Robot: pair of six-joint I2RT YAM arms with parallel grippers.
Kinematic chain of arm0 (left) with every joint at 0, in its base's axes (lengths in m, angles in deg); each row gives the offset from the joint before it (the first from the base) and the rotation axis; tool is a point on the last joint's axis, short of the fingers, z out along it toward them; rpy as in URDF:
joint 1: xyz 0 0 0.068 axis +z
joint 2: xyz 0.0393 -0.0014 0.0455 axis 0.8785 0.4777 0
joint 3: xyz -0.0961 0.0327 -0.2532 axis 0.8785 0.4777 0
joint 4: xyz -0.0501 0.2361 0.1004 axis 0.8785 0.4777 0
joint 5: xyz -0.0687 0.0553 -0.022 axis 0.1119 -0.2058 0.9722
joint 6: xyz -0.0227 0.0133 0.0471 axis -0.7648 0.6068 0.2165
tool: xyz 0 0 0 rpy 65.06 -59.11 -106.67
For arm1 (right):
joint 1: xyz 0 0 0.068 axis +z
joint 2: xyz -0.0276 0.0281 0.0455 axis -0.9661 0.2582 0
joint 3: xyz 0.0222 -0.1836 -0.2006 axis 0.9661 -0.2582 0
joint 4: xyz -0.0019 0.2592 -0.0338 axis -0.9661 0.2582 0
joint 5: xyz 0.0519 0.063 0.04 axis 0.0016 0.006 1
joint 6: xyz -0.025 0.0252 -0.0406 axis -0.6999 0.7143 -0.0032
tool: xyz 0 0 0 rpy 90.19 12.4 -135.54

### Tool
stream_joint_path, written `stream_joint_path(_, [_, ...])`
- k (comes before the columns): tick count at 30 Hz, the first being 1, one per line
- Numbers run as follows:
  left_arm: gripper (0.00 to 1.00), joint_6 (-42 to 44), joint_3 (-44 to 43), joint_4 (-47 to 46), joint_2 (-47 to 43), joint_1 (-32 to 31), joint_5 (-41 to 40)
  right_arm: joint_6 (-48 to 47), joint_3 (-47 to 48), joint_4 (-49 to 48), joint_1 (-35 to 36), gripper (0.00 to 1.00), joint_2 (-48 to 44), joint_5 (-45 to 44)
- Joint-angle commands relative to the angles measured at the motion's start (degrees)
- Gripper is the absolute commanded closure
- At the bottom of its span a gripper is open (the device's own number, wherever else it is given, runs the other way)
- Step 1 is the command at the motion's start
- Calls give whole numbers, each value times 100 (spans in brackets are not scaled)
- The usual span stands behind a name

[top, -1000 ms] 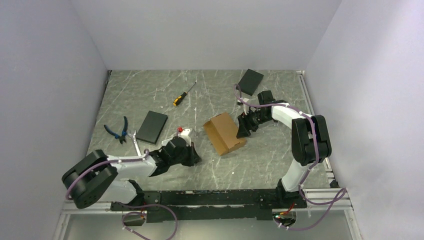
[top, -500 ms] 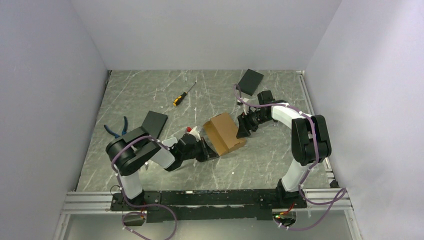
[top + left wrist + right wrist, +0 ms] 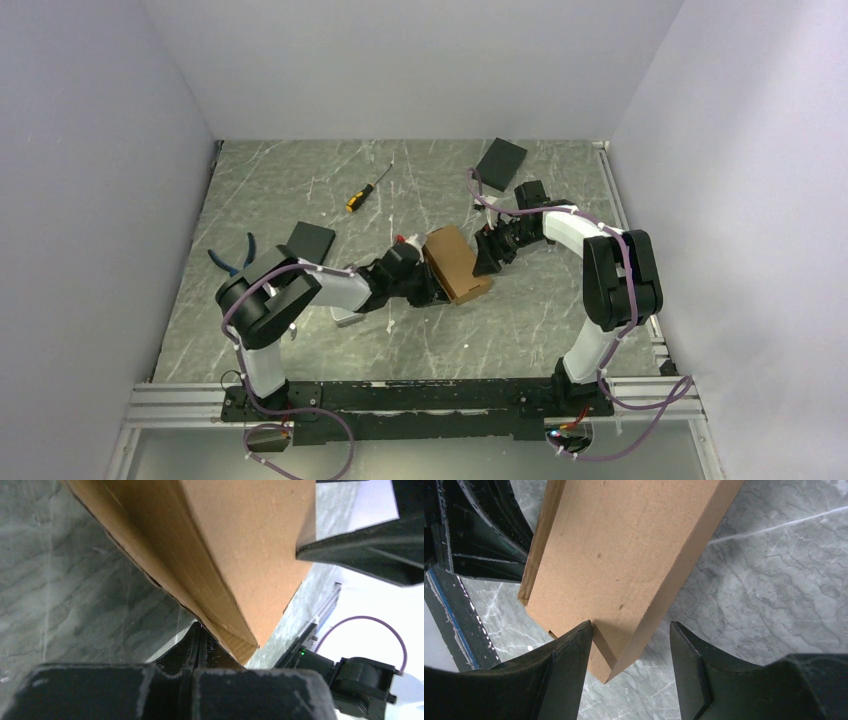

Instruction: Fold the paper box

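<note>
Since the paper box (image 3: pixel 457 260) mid-table looks light, thin and easily dented, hold it along creases: the left gripper (image 3: pixel 198 636), fingers closed, touches its left bottom edge; the right gripper (image 3: pixel 630 630), fingers spread, straddles its right corner.

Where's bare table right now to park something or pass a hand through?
Free: the near strip between the paper box and the table edge, and the far stretch between screwdriver and far black pad. Crowded: mid-table, where left gripper and right gripper flank the box.
</note>
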Motion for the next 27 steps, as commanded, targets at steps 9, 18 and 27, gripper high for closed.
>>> stream_joint_path(9, [100,1011,-1694,3441,-142,-181,-852,-268,-41,-93,125,39,270,-681])
stream_joint_path(18, [91,1863,-704,3626,-1217,-115,-1584,-268,-33,-93,134,39,305,-712])
stream_joint_path(27, [90,1451,-399,2936,-1166,992,-1400,-268,-33,-85,150,38,348,-718])
